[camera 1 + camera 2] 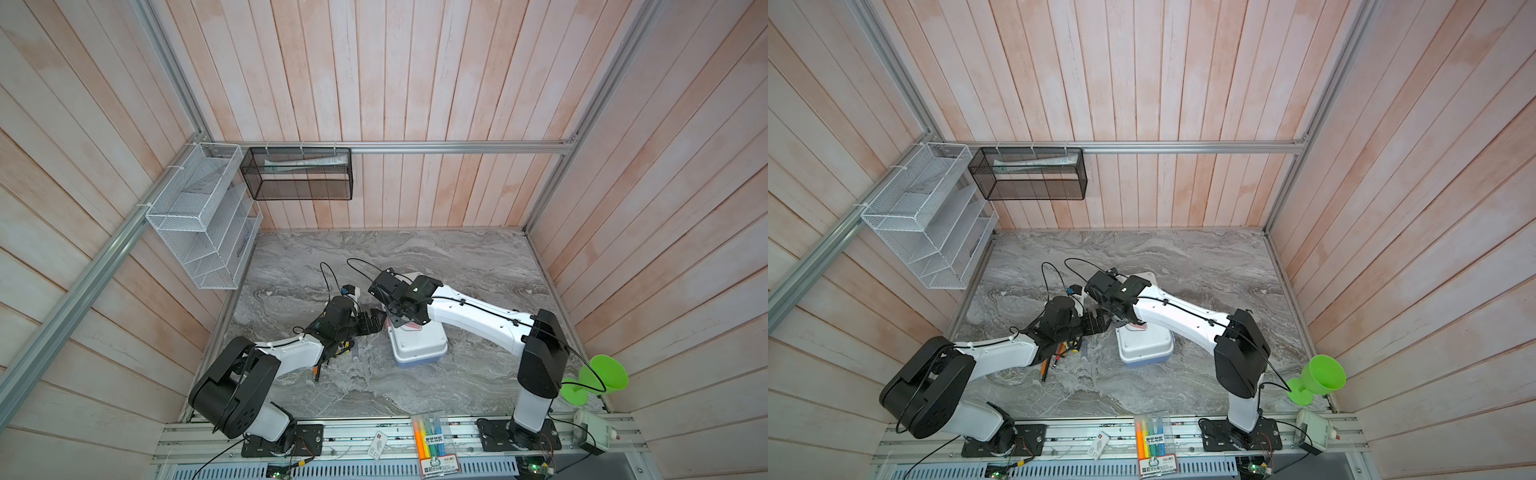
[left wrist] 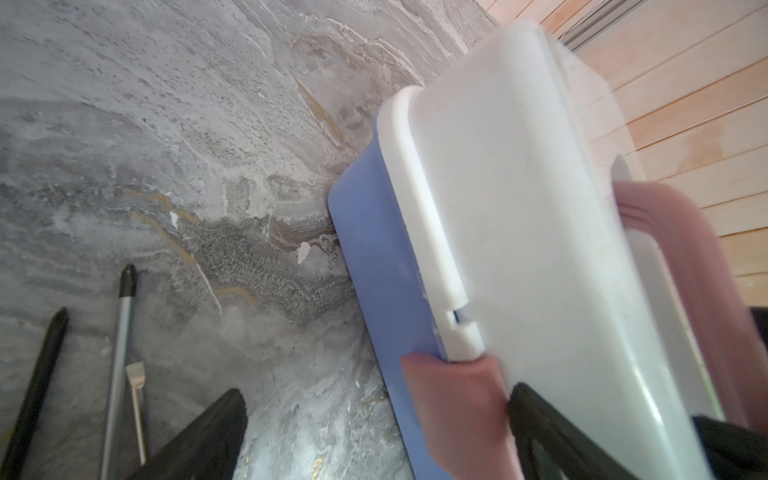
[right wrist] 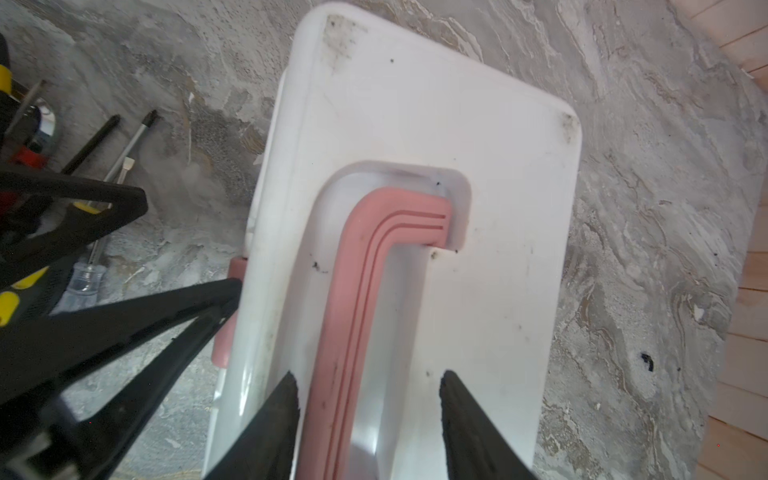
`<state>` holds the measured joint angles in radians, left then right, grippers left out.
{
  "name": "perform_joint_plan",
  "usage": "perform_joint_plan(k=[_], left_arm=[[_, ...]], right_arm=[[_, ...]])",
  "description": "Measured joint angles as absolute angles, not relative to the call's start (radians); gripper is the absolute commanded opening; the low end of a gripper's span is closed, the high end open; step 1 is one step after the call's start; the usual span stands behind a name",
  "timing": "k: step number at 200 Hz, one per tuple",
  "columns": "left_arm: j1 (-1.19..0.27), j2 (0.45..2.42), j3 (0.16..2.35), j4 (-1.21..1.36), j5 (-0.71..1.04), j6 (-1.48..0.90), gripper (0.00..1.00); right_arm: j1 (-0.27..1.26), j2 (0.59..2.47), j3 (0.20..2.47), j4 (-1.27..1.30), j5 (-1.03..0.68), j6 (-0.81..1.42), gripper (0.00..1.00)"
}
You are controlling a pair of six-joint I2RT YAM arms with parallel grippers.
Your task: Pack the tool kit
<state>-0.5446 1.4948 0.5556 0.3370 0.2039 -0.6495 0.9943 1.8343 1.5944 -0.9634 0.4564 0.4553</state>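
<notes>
White wire rack [image 1: 199, 216] and black mesh basket [image 1: 297, 174] hang on walls, green goblet [image 1: 598, 378] sits front-right, highlighter pack [image 1: 434, 440] and white box [image 1: 377, 444] lie on front rail.

closed tool kit [image 1: 420, 347] on table [image 1: 478, 266]; left pincer [image 1: 377, 321] beside

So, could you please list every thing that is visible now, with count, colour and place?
rounded plastic tool case: 1, white lid, light blue base, table middle
curved case handle: 1, pink, in lid recess
case latch: 1, pink, on case side
loose screwdrivers and hand tools: several, black, grey, yellow, on table left of case
clear highlighter pack: 1, mixed colours, front rail
small box: 1, white, front rail
plastic goblet: 1, green, front right corner
wire mesh rack: 1, white, left wall
mesh basket: 1, black, back wall
marble-patterned table: 1, grey, below both arms
left gripper: 1, black, open, at latch
right gripper: 1, black, open, astride handle
</notes>
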Motion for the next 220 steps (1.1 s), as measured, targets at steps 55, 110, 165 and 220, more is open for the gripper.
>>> perform_joint_plan(k=[55, 110, 165, 220], left_arm=[[-0.545, 1.496, 0.556, 0.339, 0.204, -0.647, 1.0], [-0.545, 1.496, 0.556, 0.339, 0.203, -0.647, 1.0], [-0.545, 1.488, 0.556, 0.329, 0.205, -0.655, 1.0], [-0.545, 1.417, 0.507, 0.35, 0.199, -0.677, 1.0]], right_arm=[[1.001, 1.832, 1.612, -0.99, 0.512, 0.471, 0.39], [0.951, 1.718, 1.493, -0.909, 0.464, 0.487, 0.3], [0.934, 1.644, 1.402, -0.797, 0.388, 0.556, 0.19], [0.933, 1.63, 1.352, -0.733, 0.348, 0.592, 0.16]])
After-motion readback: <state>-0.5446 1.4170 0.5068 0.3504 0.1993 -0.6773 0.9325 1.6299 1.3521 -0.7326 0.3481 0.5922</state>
